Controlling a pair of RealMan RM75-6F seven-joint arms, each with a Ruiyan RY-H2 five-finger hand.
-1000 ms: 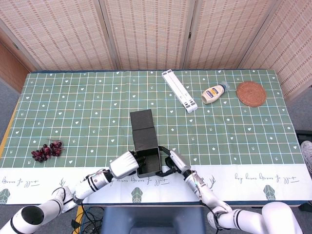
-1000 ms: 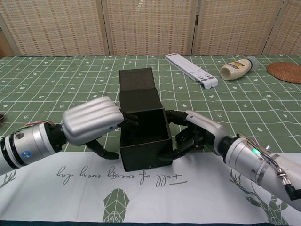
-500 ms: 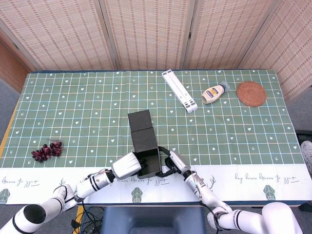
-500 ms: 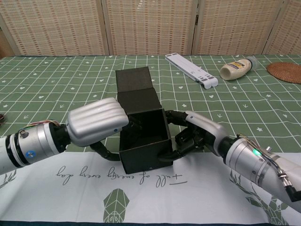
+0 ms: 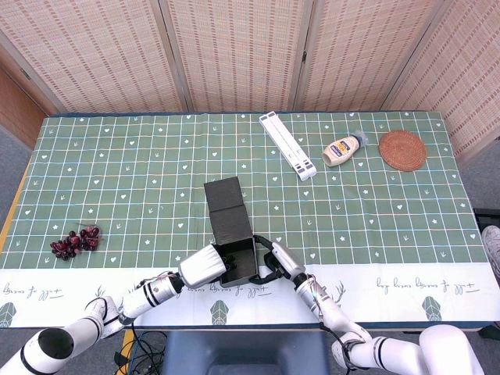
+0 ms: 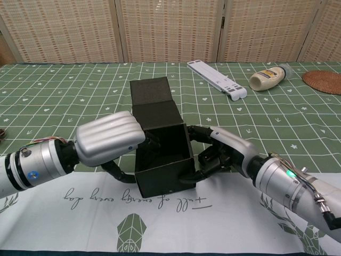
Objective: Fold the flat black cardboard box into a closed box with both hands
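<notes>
Since a second ago the box has swung a little, lid flap now angled further left, and the left hand has crept over its left rim with fingers dipping inside. Box sits open-topped at the near table edge on the white cloth border, lid standing open behind it; left hand grips the left wall with thumb low outside, right hand clasps the right wall, fingers curled against it. Further off: grapes at left, white stand, bottle, and woven coaster at the far right.
</notes>
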